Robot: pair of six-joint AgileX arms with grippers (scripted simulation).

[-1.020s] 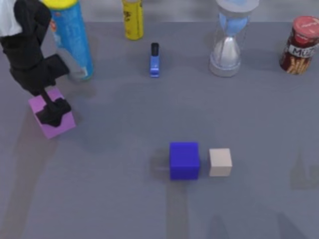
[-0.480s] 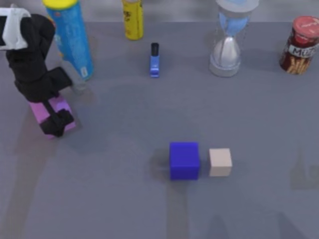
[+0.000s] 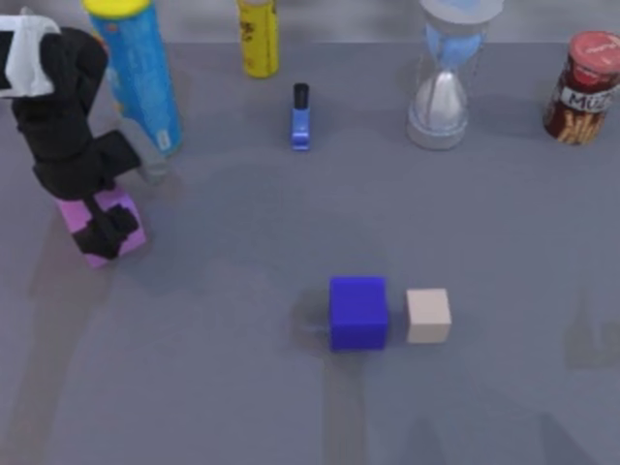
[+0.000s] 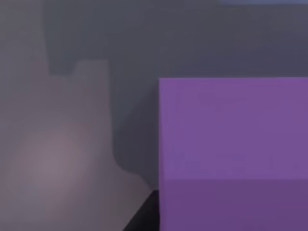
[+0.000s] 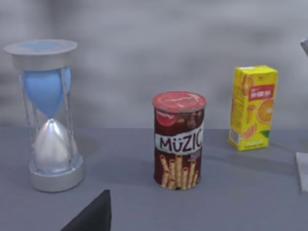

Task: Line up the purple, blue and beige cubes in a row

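Purple, matte and the largest of the three, the light purple cube (image 3: 101, 225) was found directly under the left gripper (image 3: 107, 231) at the table's (image 3: 242, 407) left side, its face filling the lower right of the left wrist view (image 4: 231, 130). Whether the fingers were closed on it could not be told. Well to the gripper's right, the deep blue cube (image 3: 358, 312) and the small pale beige cube (image 3: 428, 315) were seen just beside each other. The right gripper was not seen.

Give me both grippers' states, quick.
Left gripper: down on the light purple matte cube at the table's left; grip cannot be told.
Right gripper: not in view.
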